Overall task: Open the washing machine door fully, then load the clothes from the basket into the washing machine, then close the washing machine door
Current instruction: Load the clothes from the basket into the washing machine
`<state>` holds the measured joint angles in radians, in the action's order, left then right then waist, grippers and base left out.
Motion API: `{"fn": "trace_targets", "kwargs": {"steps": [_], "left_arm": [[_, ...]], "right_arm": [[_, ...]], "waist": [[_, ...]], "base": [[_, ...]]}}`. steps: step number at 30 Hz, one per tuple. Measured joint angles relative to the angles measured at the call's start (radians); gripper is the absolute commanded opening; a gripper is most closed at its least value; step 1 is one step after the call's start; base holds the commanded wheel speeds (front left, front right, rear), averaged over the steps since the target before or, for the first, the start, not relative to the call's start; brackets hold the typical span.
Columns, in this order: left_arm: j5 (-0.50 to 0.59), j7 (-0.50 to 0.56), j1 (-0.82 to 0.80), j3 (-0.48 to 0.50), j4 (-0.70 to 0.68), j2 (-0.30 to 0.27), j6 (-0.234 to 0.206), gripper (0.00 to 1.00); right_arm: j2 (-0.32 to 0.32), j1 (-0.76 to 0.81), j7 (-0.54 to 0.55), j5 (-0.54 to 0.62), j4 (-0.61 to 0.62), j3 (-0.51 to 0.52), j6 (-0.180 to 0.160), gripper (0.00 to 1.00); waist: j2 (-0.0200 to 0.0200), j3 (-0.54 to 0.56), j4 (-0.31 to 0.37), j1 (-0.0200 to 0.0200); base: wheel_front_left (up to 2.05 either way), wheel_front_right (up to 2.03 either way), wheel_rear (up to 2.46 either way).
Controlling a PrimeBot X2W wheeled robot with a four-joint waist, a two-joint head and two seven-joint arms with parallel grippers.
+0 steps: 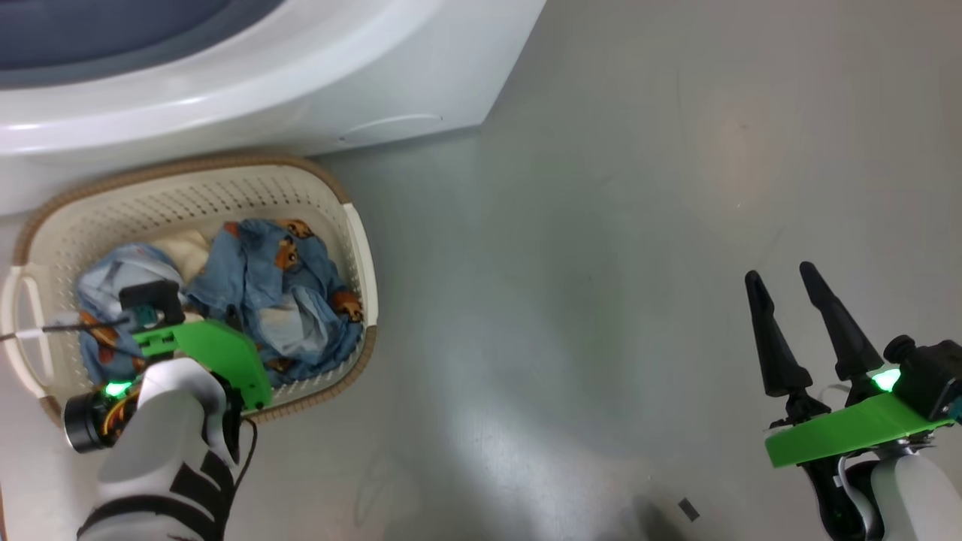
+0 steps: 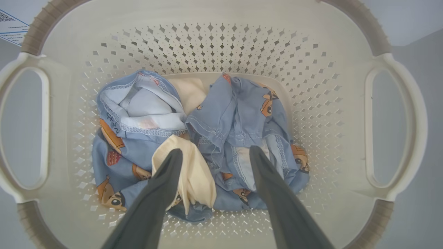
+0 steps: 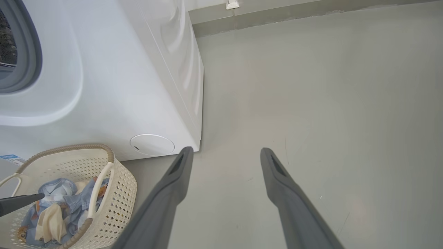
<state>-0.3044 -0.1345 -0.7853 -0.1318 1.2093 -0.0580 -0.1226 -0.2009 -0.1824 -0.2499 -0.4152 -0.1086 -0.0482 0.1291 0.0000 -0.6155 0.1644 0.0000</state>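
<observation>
One white washer (image 1: 263, 90) stands on the grey floor (image 1: 601, 263), with the basket (image 1: 225, 188) just beside its front. Blue bear-print clothes (image 1: 285, 300) (plus cream pieces) lie in the basket. The left gripper (image 2: 215, 150) hangs spread wide above them, gripping nothing; the right gripper (image 1: 779, 272) gapes empty over the floor.

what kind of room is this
Probably a laundry area, at home or in a test room: a white front-loading washing machine, a plastic basket of clothes beside it, and a bare grey floor.
</observation>
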Motion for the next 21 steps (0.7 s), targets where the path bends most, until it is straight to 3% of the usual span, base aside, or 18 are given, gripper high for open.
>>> {"fn": "trace_targets", "kwargs": {"steps": [21], "left_arm": [[-0.045,0.03,-0.16,0.007,0.063,-0.001,0.03,1.0]], "right_arm": [[-0.04,-0.054,0.0,-0.02,0.018,0.017,0.0,1.0]], "waist": [[0.0,-0.179,0.009,0.0]], "base": [[0.0,0.0,0.0]]}}
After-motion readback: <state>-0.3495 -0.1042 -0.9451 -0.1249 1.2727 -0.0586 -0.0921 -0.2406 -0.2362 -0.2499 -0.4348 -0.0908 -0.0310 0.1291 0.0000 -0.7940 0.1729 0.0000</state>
